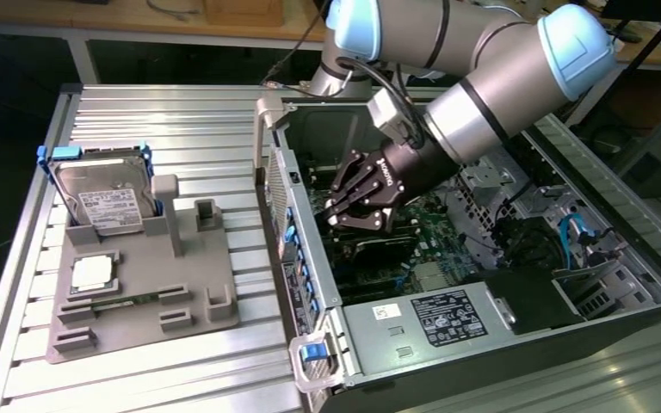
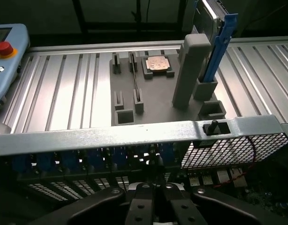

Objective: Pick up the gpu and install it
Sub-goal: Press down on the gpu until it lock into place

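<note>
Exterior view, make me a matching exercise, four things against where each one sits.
Things:
1. hard drive
2. hand
3. processor chip
4. blue latch

Places:
A. inside the open computer case, over the motherboard
B. standing upright at the far end of the gray holder tray
C. lying flat in a recess of the gray holder tray
D. on the case's near corner

Pairs: 1-B, 2-A, 3-C, 4-D

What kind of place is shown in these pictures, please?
Most likely a robotics lab or test bench for computer assembly. A robot arm reaches into an open computer case on a ribbed aluminium table, beside a grey fixture tray holding a hard drive. Wooden workbenches stand behind.
</note>
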